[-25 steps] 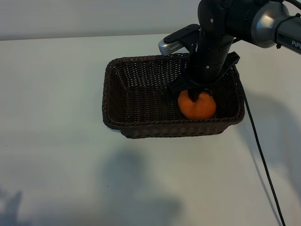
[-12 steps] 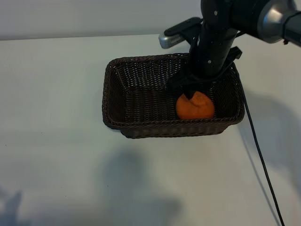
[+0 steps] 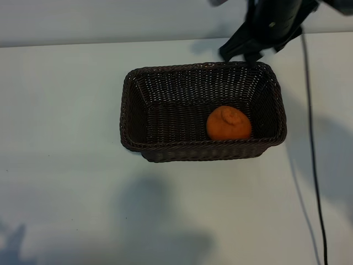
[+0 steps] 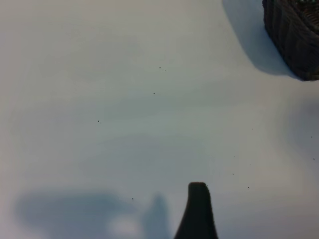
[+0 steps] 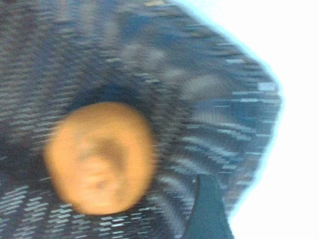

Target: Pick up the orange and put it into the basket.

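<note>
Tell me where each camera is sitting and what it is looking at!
Exterior view: above the white table, looking steeply down at the basket holding the orange; the right gripper shows at the top edge.
Left wrist view: on the left arm, facing bare table; one dark fingertip and a basket corner show.
Right wrist view: on the right arm, looking down into the basket at the orange; one fingertip shows.
Shared: all three see the basket.

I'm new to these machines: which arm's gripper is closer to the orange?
The right gripper. It hangs empty above the basket's far rim, with the orange lying inside just below. The left gripper sits over bare table outside the basket.
</note>
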### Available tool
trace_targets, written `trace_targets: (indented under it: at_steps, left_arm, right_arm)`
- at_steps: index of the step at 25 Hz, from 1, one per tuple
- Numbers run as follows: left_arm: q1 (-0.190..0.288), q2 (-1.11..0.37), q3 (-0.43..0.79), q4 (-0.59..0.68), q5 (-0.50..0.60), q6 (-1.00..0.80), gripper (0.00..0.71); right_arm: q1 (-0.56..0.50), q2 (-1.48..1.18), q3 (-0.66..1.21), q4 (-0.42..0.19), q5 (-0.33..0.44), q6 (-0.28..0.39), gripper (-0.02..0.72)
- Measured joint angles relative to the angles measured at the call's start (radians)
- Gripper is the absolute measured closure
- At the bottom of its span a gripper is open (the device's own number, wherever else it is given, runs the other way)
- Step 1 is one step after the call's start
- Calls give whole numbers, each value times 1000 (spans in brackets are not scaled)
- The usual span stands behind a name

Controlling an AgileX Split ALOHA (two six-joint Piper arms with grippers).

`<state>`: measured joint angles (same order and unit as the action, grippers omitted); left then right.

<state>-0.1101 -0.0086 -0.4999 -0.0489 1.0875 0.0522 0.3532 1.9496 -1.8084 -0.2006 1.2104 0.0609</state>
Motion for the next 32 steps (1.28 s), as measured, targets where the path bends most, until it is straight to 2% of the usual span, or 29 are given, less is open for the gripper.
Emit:
trace_targets:
  at_steps: [3, 9, 14, 18, 22, 32]
  left_arm:
    - [0, 0, 0, 0, 0, 0, 120]
    - [0, 0, 0, 0, 0, 0, 120]
    - [0, 0, 0, 0, 0, 0, 120]
    - [0, 0, 0, 0, 0, 0, 120]
    - [0, 0, 0, 0, 0, 0, 120]
    - [0, 0, 0, 0, 0, -1, 120]
  right_arm:
    - [-78, 0, -12, -16, 5, 2, 193]
    - [-290, 0, -13, -5, 7, 4, 193]
    - [-473, 0, -14, 93, 9, -17, 193]
    - [-571, -11, -14, 173, 9, -46, 194]
    - [-623, -54, -14, 220, 11, -61, 201]
    - [-630, -308, 16, 285, 26, -81, 204]
